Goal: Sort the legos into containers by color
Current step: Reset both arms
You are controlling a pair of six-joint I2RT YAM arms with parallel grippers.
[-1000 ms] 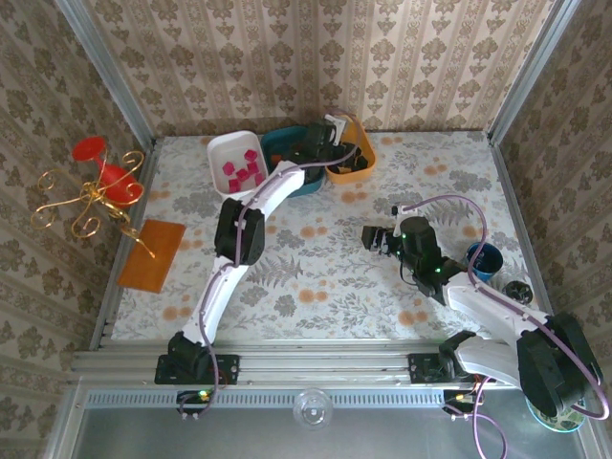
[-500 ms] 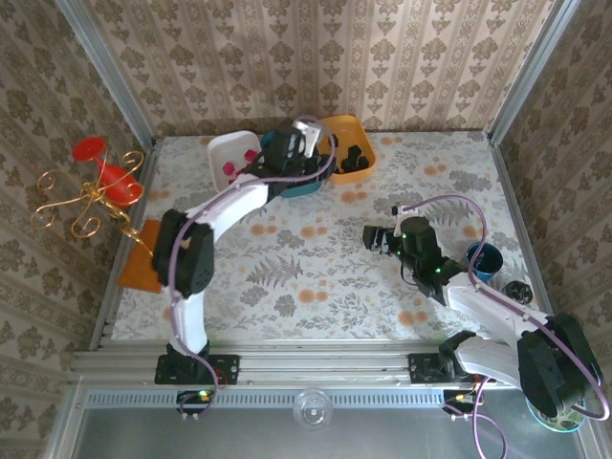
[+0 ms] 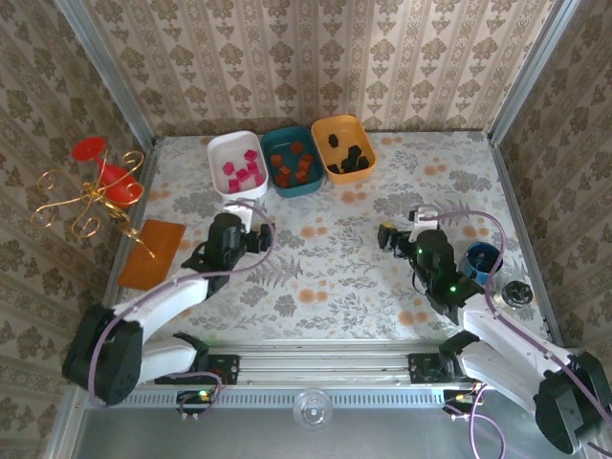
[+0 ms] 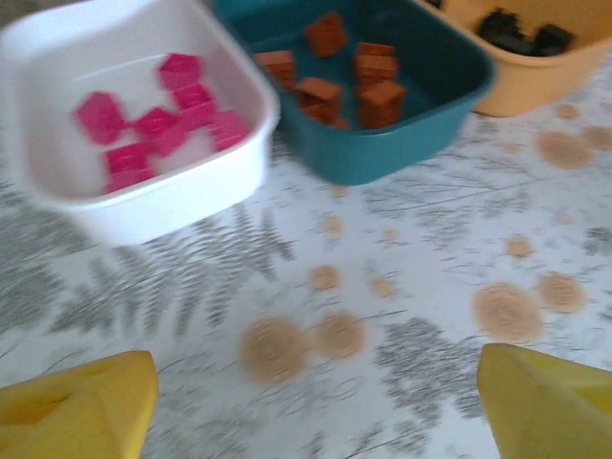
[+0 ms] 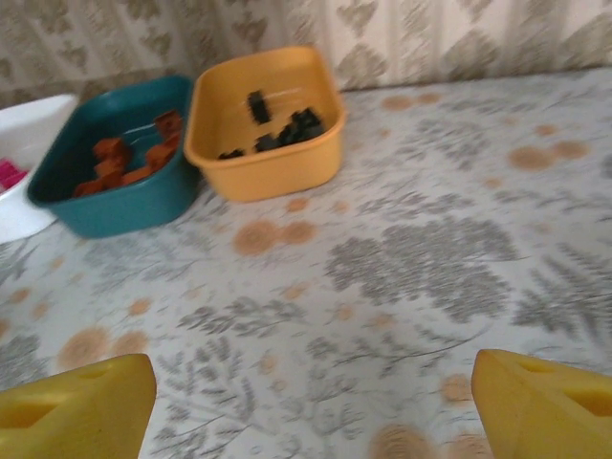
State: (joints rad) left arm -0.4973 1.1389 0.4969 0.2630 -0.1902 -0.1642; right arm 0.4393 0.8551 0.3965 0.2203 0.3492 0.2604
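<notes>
Top external view gives you the three trays in a row against the far edge of the surface [image 3: 325, 277]. The white tray [image 3: 229, 148] is nearest the far left corner, the teal tray [image 3: 277, 143] is just beside it, and the orange tray [image 3: 356, 132] comes next. The pink legos [image 3: 243, 171] lie in the white one, the orange-red legos [image 3: 292, 164] in the teal one, and the black legos [image 3: 346, 158] in the orange one.

Your left claw [image 3: 256, 234] hovers over the left half of the surface, well apart from the trays. Your right claw [image 3: 385, 236] hangs over the right half, also well apart from them.

From the left wrist you see the yellow fingers [image 4: 76, 402] spread wide with nothing between them, the white and teal trays ahead. From the right wrist the fingers [image 5: 545, 402] are likewise wide and empty, with the orange tray ahead and the teal tray to its left.
</notes>
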